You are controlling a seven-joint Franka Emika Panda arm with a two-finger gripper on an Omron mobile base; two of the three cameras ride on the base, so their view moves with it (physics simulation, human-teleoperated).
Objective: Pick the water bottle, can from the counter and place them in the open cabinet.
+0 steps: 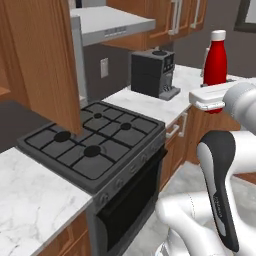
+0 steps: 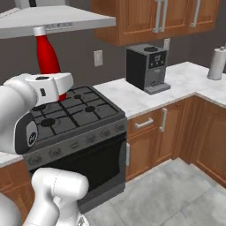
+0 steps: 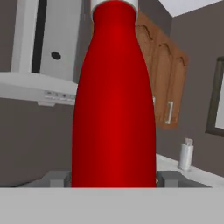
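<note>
I have the water bottle in my claw: in the hand view its red body stands upright between my two dark finger tips, one tight against each side near its base, so the jaws are closed only part way, stopped by the bottle's width. In the left base view the bottle rises above my white hand, white cap on top, clear of any surface that I can see, and in the right base view it sits over the back of the gas stove, in front of the grey wall and just under the edge of the range hood. So I judge the first pick as done and the carry as under way. The open cabinet is where this has to end: at the left edge of the left base view I see a brown wooden cabinet door swung out over the stove's near left corner, with its long grey bar handle along the edge, and I take that for it, though the shelf inside is hidden from me. The bottle is well apart from that door, toward the coffee machine on the marble top. What is left, as I reckon it: bring the bottle across to the shelf, set it down upright, let go, then fetch the can and put it in the same cabinet.
</note>
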